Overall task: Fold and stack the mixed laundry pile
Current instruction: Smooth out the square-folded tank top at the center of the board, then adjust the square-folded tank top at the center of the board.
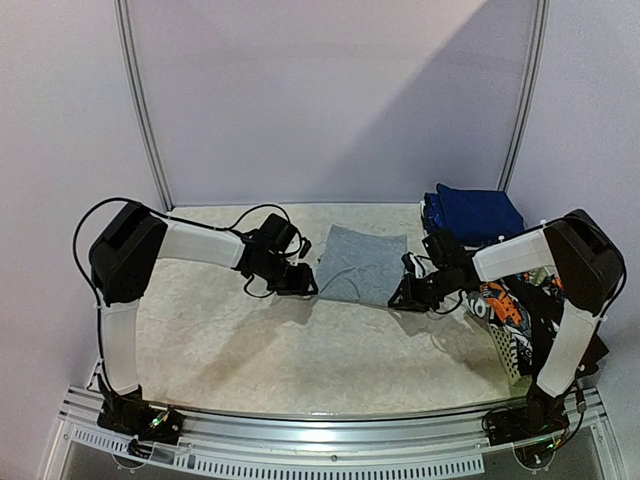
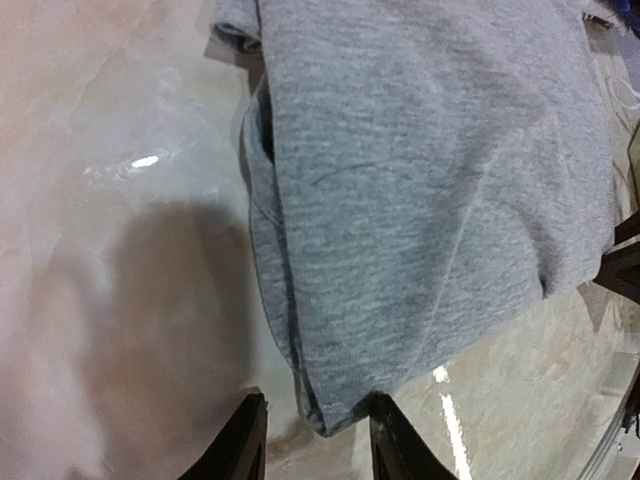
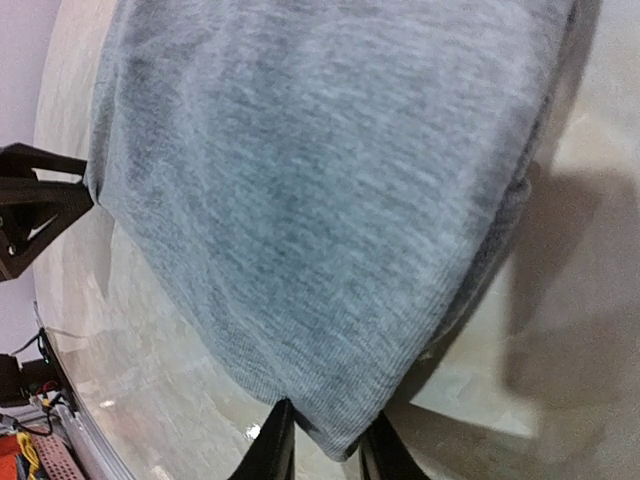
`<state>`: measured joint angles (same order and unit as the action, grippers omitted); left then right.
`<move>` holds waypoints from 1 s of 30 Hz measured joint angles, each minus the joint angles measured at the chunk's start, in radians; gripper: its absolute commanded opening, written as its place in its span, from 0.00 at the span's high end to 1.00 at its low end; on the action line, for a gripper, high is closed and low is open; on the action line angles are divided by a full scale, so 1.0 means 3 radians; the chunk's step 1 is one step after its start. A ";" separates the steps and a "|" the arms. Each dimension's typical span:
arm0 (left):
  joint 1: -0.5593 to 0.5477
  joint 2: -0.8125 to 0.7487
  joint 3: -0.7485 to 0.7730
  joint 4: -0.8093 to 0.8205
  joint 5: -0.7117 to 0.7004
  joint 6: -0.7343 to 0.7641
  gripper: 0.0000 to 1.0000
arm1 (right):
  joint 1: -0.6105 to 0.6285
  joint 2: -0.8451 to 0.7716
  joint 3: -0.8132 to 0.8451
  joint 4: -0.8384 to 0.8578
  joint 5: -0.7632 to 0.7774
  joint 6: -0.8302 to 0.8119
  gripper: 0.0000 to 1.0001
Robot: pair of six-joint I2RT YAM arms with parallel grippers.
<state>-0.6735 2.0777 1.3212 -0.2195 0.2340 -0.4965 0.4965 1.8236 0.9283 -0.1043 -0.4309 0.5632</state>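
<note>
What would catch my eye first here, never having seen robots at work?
A grey shirt lies in the middle of the table, and the left gripper and right gripper each straddle one of its near corners. At the far right sits a folded navy blue piece, and nearer, a white basket holding printed orange-black-white garments.

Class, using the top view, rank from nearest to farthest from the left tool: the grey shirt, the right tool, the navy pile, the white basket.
1. grey shirt, centre, at the left tool's tips.
2. right tool, at the shirt's opposite side.
3. navy pile, far right, and white basket, near right: too close to call.
</note>
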 measured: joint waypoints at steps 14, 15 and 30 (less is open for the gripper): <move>-0.0050 0.0038 -0.0003 0.0071 -0.0072 -0.0008 1.00 | -0.0020 0.0051 -0.0005 -0.0013 0.0025 -0.0078 1.00; -0.0050 0.0036 -0.0019 0.0072 -0.0088 -0.0006 1.00 | -0.0025 0.0033 -0.0019 -0.0025 0.0036 -0.0088 1.00; -0.0136 -0.0468 -0.0816 0.0322 -0.0187 -0.0107 1.00 | -0.0047 -0.0259 -0.0369 -0.0085 -0.0039 -0.0173 0.99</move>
<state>-0.7143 1.9373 1.0763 -0.1230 0.1780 -0.5285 0.4824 1.7458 0.8177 -0.1299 -0.4427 0.5114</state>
